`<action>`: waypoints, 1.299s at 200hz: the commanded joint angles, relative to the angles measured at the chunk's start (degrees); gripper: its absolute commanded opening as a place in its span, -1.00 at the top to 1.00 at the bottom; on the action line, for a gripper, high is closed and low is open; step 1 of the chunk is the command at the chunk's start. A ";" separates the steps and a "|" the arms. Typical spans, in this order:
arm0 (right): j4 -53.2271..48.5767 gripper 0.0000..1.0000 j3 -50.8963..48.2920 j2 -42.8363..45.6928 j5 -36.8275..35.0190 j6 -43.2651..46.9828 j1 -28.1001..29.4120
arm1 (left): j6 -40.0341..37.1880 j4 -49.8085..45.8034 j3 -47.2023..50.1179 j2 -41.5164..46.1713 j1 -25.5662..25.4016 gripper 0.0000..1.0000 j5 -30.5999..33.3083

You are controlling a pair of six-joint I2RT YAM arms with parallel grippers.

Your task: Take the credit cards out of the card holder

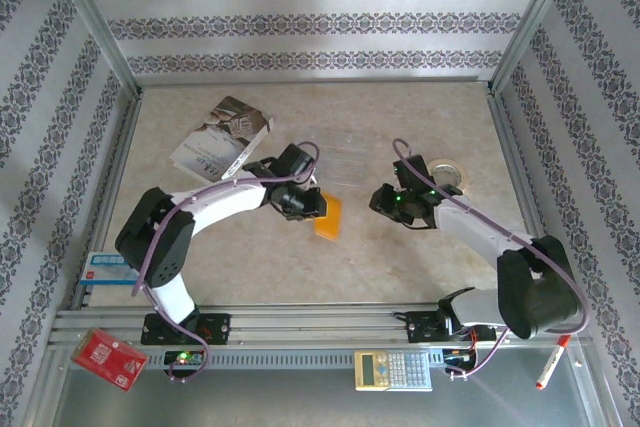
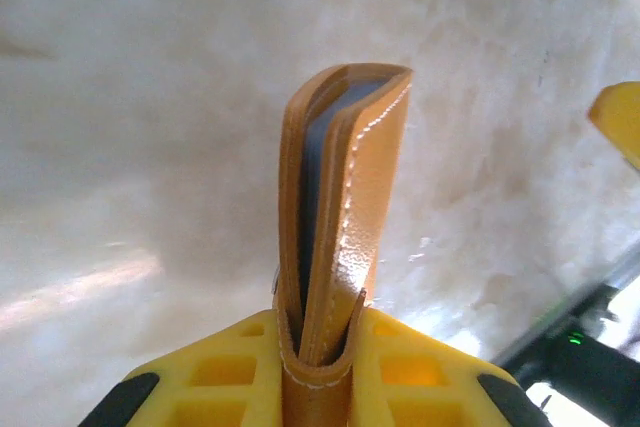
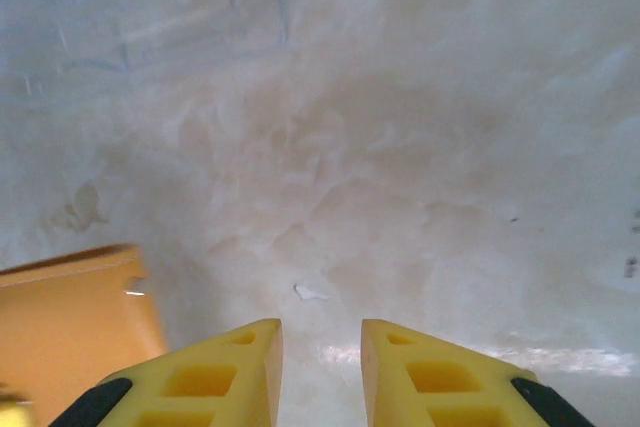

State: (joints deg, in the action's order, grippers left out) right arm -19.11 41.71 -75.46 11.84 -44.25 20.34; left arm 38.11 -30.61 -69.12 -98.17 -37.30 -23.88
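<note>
Orange card holder [image 2: 350, 217] encloses a blue-grey edge [image 2: 316, 162], perhaps lining.

The left arm [image 1: 215, 202] rises from its base to a bent elbow at 7 o'clock, and its forearm reaches toward 2 o'clock. The left gripper [image 1: 308, 202] points toward 3 o'clock. Its yellow fingers [image 2: 420, 372] are pinched on the folded card holder [image 2: 345, 197]. The right arm [image 1: 480, 232] folds at an elbow at 4 o'clock, forearm running toward 10 o'clock. The right gripper [image 1: 395, 202] faces 9 o'clock, its jaws slightly apart over the counter with nothing between them.
</note>
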 commanded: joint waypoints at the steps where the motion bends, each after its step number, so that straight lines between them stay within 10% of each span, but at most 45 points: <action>1: -2.42 0.41 -0.32 1.52 -4.99 1.14 -1.25 | -10.26 -25.05 -6.91 1.95 -2.30 0.64 19.93; 54: -1.63 0.34 -1.45 2.89 -7.70 -0.37 -2.31 | -6.74 -38.91 -15.61 -7.05 -9.32 0.65 41.01; 96: -1.40 0.11 -2.14 3.41 -7.18 -0.20 -3.69 | -4.99 -39.71 -21.29 -17.22 -13.69 0.67 43.22; 193: -0.90 0.16 -3.91 6.62 -6.64 -1.28 -6.03 | -4.09 -22.10 -18.06 -13.12 -11.22 -0.15 18.40; 260: 0.50 0.14 -1.37 2.25 -2.26 -1.89 -0.46 | -0.86 -4.33 1.54 3.59 2.31 -0.46 4.28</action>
State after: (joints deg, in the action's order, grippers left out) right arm -19.66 38.83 -70.35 6.87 -45.12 15.75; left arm 35.09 -43.09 -74.76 -98.98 -40.82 -12.93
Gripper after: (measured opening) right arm 0.427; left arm 0.728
